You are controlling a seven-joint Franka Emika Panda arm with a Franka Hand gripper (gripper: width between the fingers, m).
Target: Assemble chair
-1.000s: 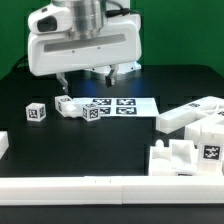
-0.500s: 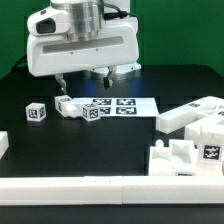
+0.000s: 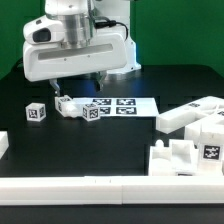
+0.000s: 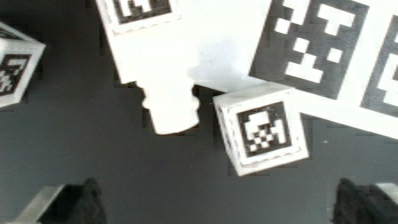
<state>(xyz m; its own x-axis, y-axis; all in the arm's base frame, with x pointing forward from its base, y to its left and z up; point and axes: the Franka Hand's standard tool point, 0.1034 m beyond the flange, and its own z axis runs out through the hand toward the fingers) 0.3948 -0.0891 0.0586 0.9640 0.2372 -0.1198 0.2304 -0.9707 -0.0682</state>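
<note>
Chair peg just below end effector

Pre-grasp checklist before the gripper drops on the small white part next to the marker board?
1. Gripper open and empty: ok.
2. Small white part lies between the two fingers' lines in the wrist view: ok.
3. Finger room next to the tagged cube beside it: cannot tell, the gap looks tight.
4. Part free of the marker board edge: cannot tell.
5. Other chair parts well away, toward the exterior view's right: ok.
</note>
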